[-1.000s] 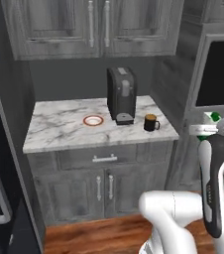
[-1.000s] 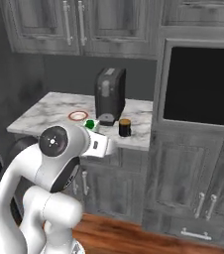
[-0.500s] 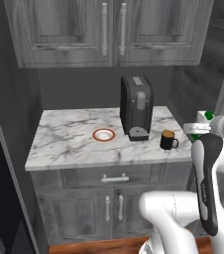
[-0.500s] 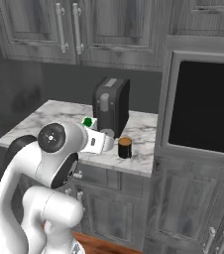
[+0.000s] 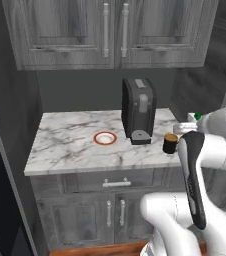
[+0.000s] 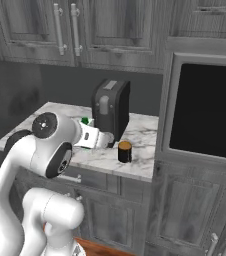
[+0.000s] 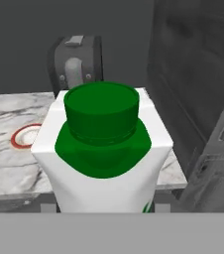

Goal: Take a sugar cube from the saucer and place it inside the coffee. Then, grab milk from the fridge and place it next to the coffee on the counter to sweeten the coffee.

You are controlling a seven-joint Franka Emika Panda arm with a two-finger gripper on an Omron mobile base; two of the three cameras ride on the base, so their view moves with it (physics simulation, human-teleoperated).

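claw (image 7: 104, 208) grips milk (image 7: 104, 149) | coffee machine (image 5: 138, 110) beside coffee (image 5: 170, 143) | saucer (image 5: 105, 138) left

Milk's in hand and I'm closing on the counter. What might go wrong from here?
The coffee stands near the counter's right front edge beside the coffee machine, so the space next to it is tight; a low approach may knock the mug over or off. The milk blocks much of the hand view, hiding the mug, so judge the set-down from the base views. Released too near the edge, the carton may tip.
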